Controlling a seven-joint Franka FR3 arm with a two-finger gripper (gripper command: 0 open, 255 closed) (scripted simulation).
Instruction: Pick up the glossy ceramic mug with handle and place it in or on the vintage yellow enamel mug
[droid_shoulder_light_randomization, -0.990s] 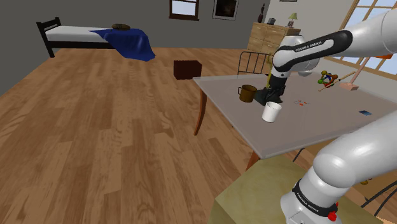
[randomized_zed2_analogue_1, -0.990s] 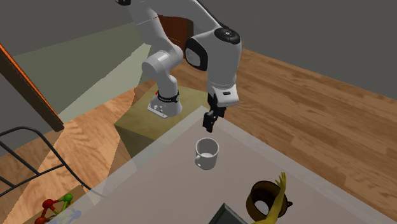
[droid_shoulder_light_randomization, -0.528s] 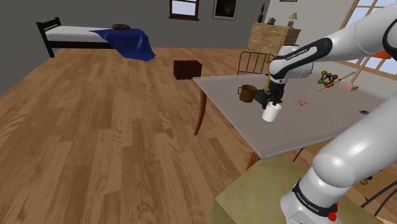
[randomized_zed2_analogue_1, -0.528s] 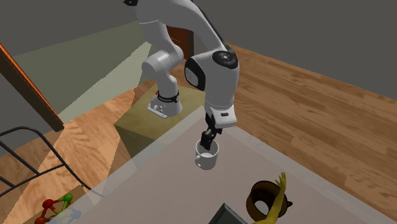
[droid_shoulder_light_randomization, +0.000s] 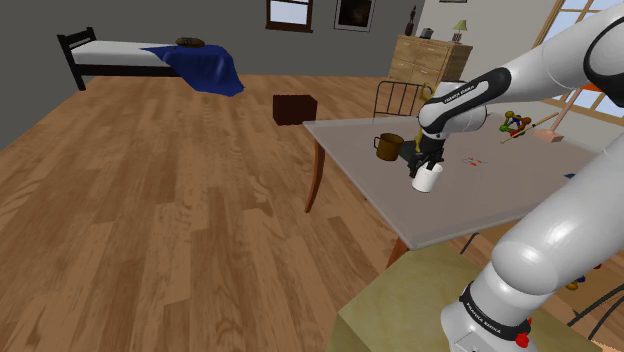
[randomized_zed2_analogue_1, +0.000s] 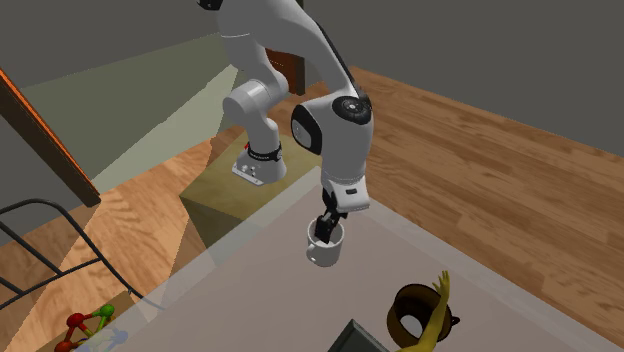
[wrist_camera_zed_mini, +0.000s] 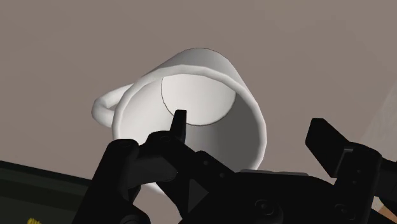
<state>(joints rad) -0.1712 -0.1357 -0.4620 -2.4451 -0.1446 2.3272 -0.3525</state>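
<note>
Here, jaws straddle the white mug's (wrist_camera_zed_mini: 243, 121) rim.

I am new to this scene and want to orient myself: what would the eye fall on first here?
The white mug on the grey table, with the open black gripper straddling its rim: one finger inside, one outside its wall. Next, the brown mug standing nearby, toward the shoulder view's left, and the bed with a blue blanket far back.

The white mug (droid_shoulder_light_randomization: 427, 180) stands on a grey table (droid_shoulder_light_randomization: 480, 205) near a brown mug (droid_shoulder_light_randomization: 388, 145).
</note>
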